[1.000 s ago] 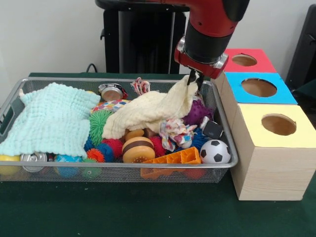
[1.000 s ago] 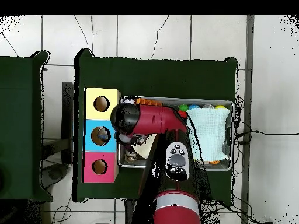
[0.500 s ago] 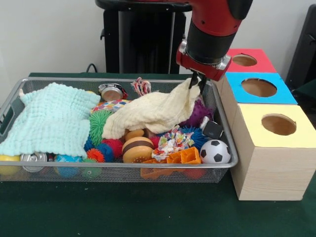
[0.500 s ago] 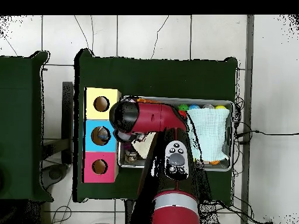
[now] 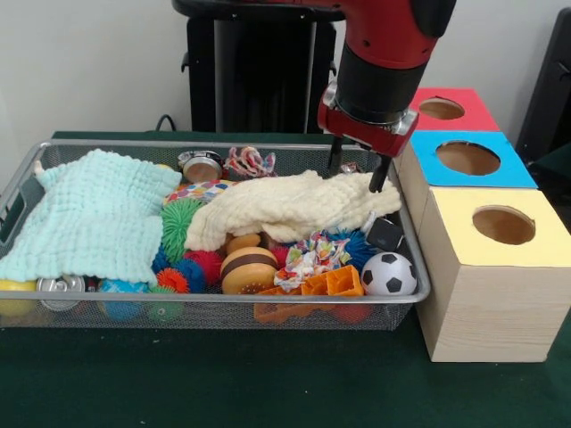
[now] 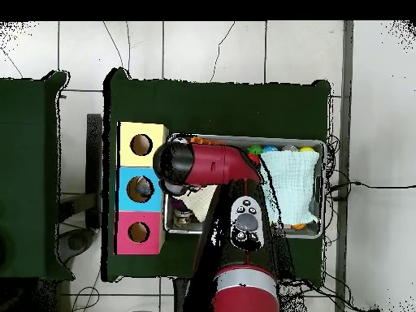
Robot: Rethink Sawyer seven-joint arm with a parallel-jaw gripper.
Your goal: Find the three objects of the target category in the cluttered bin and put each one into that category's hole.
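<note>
The pale yellow cloth lies loose across the middle of the wire bin, draped over the toys, its right end just below the gripper. The gripper's two fingers are spread apart and empty, hanging just above that end of the cloth, at upper right of centre in the front view. Under the cloth's lower edge sit a burger-shaped toy, a knotted rope toy and an orange plastic piece; a small soccer ball rests in the bin's lower right corner, with a black cube just above it. A mint green cloth covers the left part of the bin, spiky balls crowd between the two cloths, and a can lies near the top wall.

To the right of the bin stand three wooden boxes in a row, each with a round hole: yellow-topped box lowest, blue-topped box in the middle, red-topped box uppermost. In the overhead view the red arm covers the bin's left part.
</note>
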